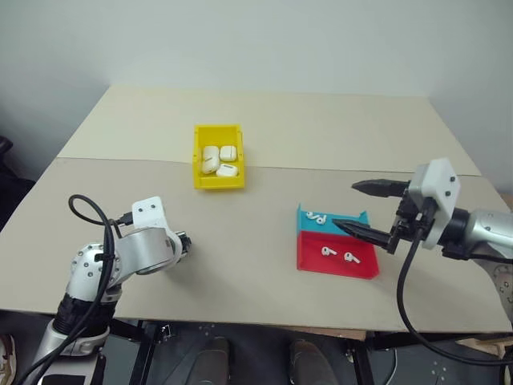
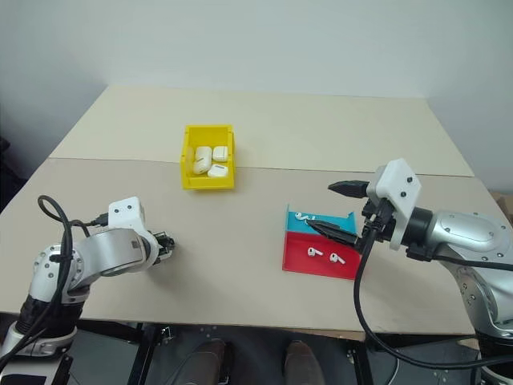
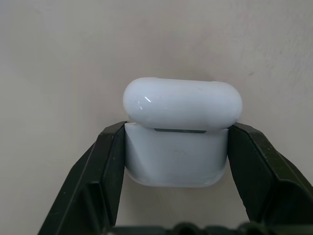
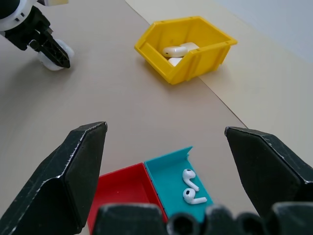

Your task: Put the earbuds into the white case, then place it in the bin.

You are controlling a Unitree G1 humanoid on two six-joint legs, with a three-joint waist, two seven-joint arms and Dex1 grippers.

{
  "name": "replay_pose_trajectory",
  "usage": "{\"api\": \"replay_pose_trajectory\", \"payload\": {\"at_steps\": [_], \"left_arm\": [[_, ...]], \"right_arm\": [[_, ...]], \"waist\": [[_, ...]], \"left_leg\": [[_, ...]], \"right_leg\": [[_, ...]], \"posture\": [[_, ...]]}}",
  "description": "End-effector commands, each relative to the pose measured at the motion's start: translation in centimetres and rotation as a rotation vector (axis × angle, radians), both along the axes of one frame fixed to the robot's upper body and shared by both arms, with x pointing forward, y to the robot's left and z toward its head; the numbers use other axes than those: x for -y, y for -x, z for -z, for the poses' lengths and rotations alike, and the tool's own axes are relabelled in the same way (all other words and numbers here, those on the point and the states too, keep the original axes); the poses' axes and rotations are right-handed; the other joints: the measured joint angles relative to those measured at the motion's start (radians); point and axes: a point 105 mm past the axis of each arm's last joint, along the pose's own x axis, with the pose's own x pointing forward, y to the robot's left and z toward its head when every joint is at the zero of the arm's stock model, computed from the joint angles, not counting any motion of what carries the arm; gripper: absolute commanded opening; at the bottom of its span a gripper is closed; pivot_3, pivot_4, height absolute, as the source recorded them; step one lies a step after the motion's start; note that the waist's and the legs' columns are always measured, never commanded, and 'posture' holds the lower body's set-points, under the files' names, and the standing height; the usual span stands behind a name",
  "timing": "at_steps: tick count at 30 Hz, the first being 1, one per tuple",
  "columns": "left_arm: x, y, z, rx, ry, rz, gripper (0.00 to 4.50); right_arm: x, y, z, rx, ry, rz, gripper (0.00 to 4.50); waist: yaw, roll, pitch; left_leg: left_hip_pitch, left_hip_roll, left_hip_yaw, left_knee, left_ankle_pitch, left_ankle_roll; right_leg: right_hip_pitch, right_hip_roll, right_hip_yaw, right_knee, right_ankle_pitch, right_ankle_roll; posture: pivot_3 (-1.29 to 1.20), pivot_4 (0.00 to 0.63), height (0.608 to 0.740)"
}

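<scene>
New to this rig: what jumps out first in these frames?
The yellow bin mid-table, already holding three white cases. Then the red and teal tray to its right with loose earbuds, the open right gripper hovering over it. At the table's near left, the left gripper is shut on a white case, lid slightly ajar.

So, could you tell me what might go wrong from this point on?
1. The left gripper pinches only the base of the white case, whose lid sits slightly ajar; the smooth shell could slip or the lid could swing.
2. The earbuds lie loose in the red and teal tray, tiny beside the open right gripper, so a pick may miss or flick one out.
</scene>
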Motion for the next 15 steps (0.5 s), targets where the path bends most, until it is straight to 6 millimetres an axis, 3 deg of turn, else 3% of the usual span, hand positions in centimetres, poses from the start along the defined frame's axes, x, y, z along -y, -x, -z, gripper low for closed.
{"api": "replay_pose_trajectory", "payload": {"at_steps": [1, 2, 5, 8, 10, 12, 15], "left_arm": [[-1.9, -1.2, -3.6, 0.100, -0.081, -0.021, 2.80], [-1.9, -1.5, -4.1, 0.121, -0.088, 0.019, 2.80], [-1.0, -1.1, -6.4, 0.168, -0.185, 0.413, 2.80], [-0.5, 1.2, -7.1, 0.027, -0.205, 0.787, 2.80], [0.0, 2.1, -7.6, -0.028, -0.208, 0.946, 2.80], [-0.1, 1.4, -8.2, -0.011, -0.271, 1.001, 2.80], [0.5, -0.3, -8.6, 0.103, -0.309, 1.258, 2.80]], "right_arm": [[0.1, 0.4, -1.1, 0.053, -0.013, 0.014, 4.50], [0.1, 0.4, -1.1, 0.053, -0.014, 0.015, 4.50], [-0.1, 0.4, -0.9, 0.053, -0.022, 0.014, 4.50], [-0.2, 0.3, -0.9, 0.058, -0.037, 0.020, 4.50], [-0.3, 0.3, -0.9, 0.060, -0.045, 0.020, 4.50], [-0.4, 0.3, -0.8, 0.062, -0.050, 0.020, 4.50], [-0.7, 0.4, -0.5, 0.065, -0.059, 0.020, 4.50]], "waist": [[0.000, 0.000, 0.000], [0.000, 0.000, 0.000], [-0.007, 0.000, 0.000], [-0.013, 0.000, 0.000], [-0.013, 0.000, 0.000], [-0.012, 0.000, 0.000], [-0.015, 0.000, 0.000]], "left_leg": [[0.000, 0.000, 0.000, 0.000, 0.000, 0.000], [0.000, 0.000, 0.000, 0.000, 0.000, 0.000], [0.000, 0.000, 0.002, -0.001, 0.000, 0.000], [-0.001, 0.000, 0.007, -0.003, 0.000, 0.000], [-0.001, -0.001, 0.008, -0.004, 0.000, 0.000], [-0.001, -0.001, 0.009, -0.004, 0.000, 0.000], [0.000, 0.000, 0.010, -0.006, 0.000, -0.001]], "right_leg": [[0.000, 0.000, 0.000, 0.000, 0.000, 0.000], [0.000, 0.001, 0.000, 0.000, 0.000, 0.000], [-0.001, 0.001, 0.000, -0.001, 0.000, 0.000], [-0.002, 0.001, 0.000, 0.000, -0.002, 0.001], [-0.002, 0.001, -0.001, -0.001, -0.003, 0.001], [-0.002, 0.001, -0.002, -0.001, -0.003, 0.001], [-0.003, 0.002, -0.002, -0.003, -0.004, 0.000]], "posture": [[0.00, 0.150, 0.740], [0.00, 0.150, 0.740], [0.00, 0.150, 0.740], [0.00, 0.150, 0.740], [0.00, 0.150, 0.740], [0.00, 0.150, 0.740], [0.00, 0.150, 0.740]]}}
